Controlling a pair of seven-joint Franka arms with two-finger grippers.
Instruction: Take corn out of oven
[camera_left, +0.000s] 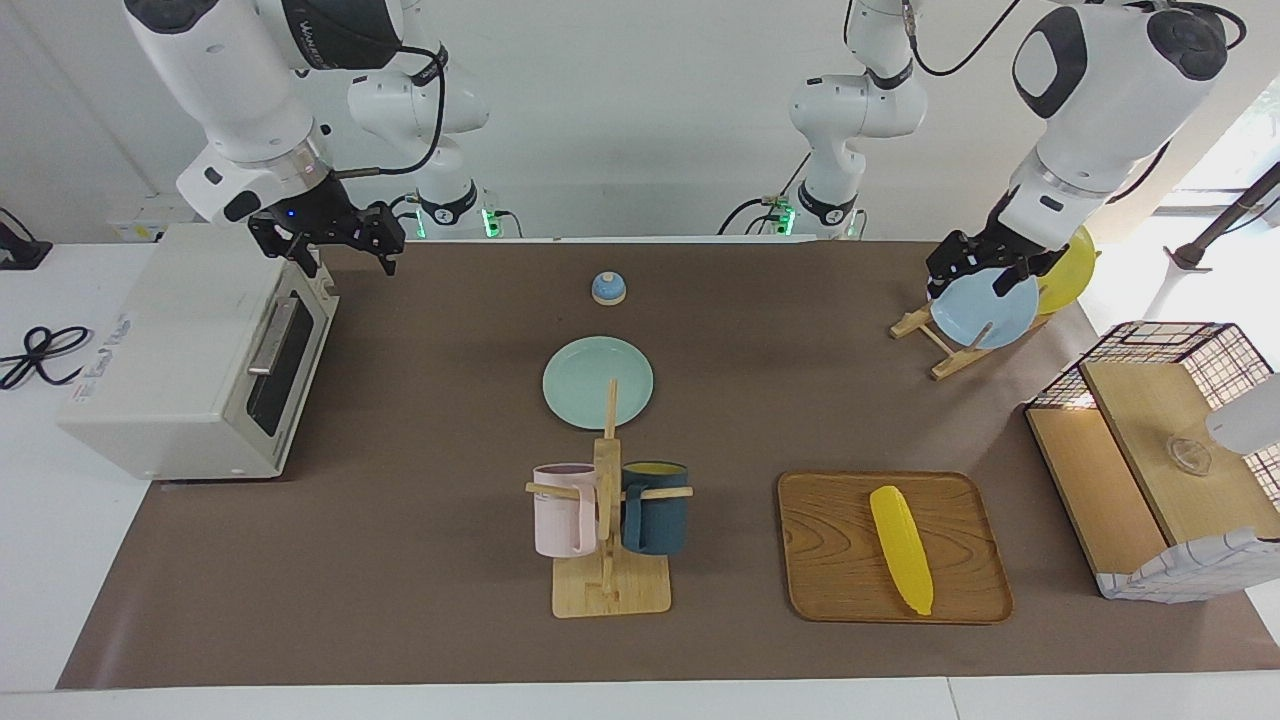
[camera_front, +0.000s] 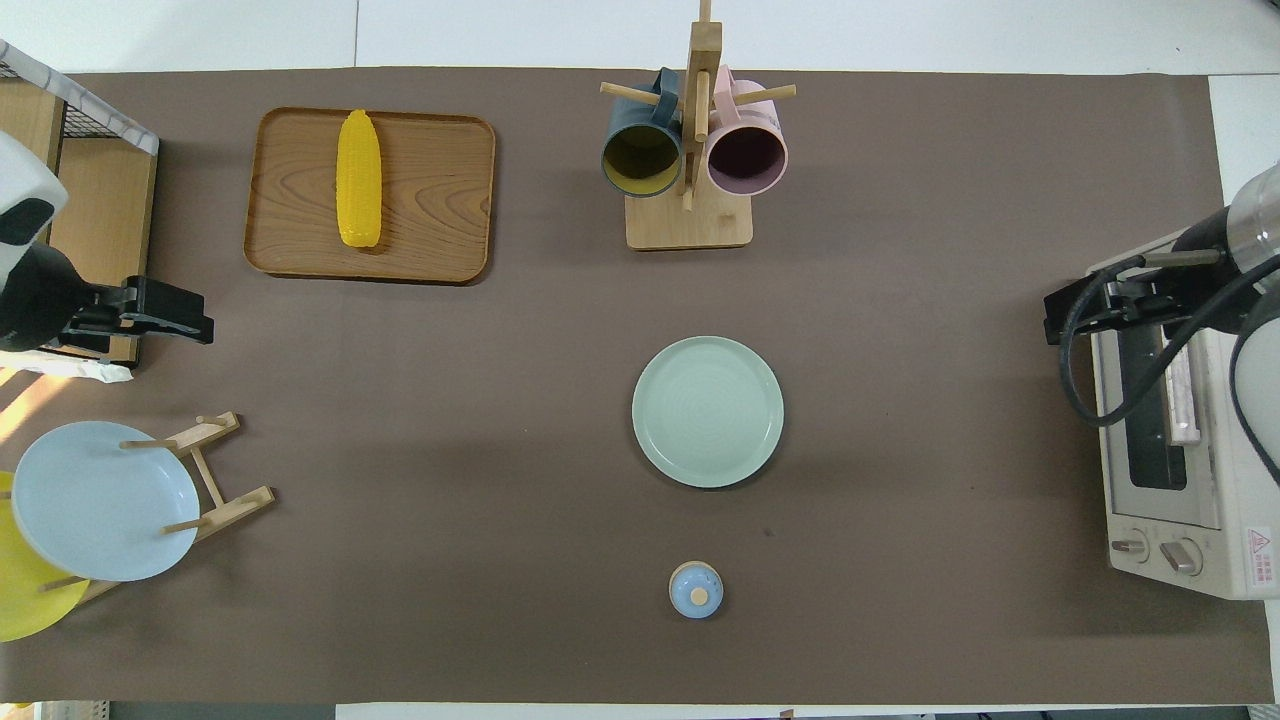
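Observation:
The corn (camera_left: 901, 548) lies alone on a wooden tray (camera_left: 830, 560) toward the left arm's end of the table; it also shows in the overhead view (camera_front: 359, 178). The oven (camera_left: 190, 360) stands at the right arm's end with its glass door shut; it also shows in the overhead view (camera_front: 1170, 500). My left gripper (camera_left: 978, 278) is open, empty and raised between the tray and the plate rack; the overhead view (camera_front: 198, 318) shows it well clear of the tray. My right gripper (camera_left: 345, 262) is open and hangs over the oven's upper front edge, as the overhead view (camera_front: 1056, 316) also shows.
A green plate (camera_left: 598, 382) lies mid-table. A mug tree (camera_left: 608, 520) with a pink and a dark blue mug stands beside the tray. A small blue lidded jar (camera_left: 608, 288) sits near the robots. A rack (camera_left: 950, 345) holds a blue and a yellow plate. A wire-and-wood basket box (camera_left: 1150, 450) stands past the tray.

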